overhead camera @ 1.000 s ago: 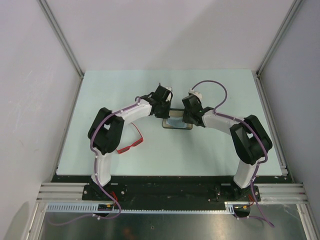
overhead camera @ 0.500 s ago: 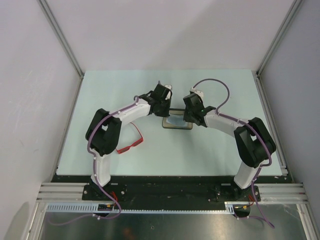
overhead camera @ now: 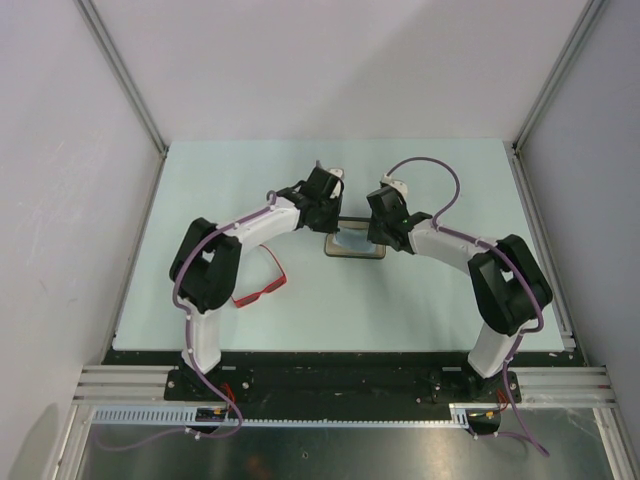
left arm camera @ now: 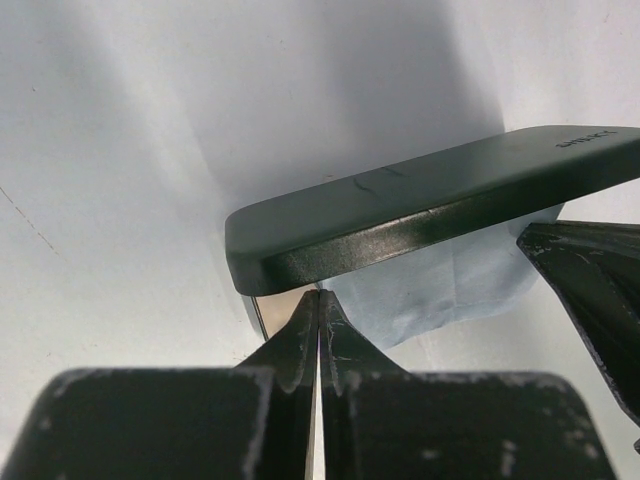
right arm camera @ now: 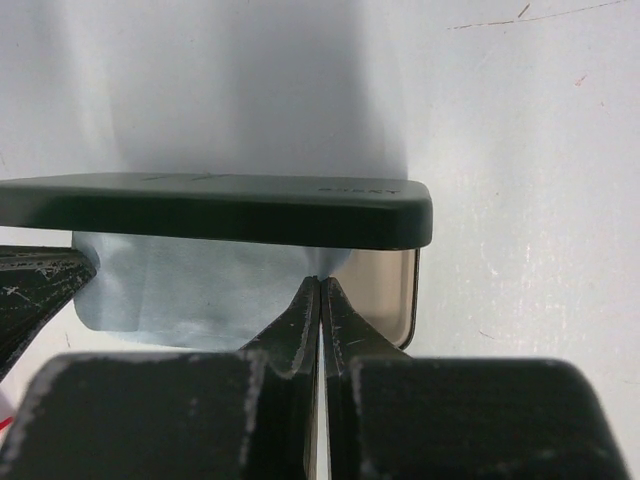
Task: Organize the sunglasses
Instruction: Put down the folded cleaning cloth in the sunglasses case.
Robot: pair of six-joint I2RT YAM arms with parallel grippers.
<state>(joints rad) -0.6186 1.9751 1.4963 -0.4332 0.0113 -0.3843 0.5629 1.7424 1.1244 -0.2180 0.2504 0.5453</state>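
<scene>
The red sunglasses (overhead camera: pixel 262 290) lie on the table at the left, partly under my left arm. The black case (overhead camera: pixel 355 247) lies open mid-table, its lid (left arm camera: pixel 420 205) raised over a pale blue cloth (left arm camera: pixel 450 285). My left gripper (left arm camera: pixel 320 293) is shut, its tips at the cloth's left corner under the lid. My right gripper (right arm camera: pixel 319 280) is shut on the cloth (right arm camera: pixel 180 285) near its right corner, which rises to a small peak at the tips. In the top view, the left gripper (overhead camera: pixel 336 222) and right gripper (overhead camera: pixel 374 232) flank the case.
The case's pale inner tray (right arm camera: pixel 385 290) shows beside the cloth. The light table (overhead camera: pixel 450 180) is bounded by metal rails and white walls. The other arm's fingers (left arm camera: pixel 590 280) show at the right of the left wrist view.
Both arms have risen slightly, staying at the case. The sunglasses have not moved.
</scene>
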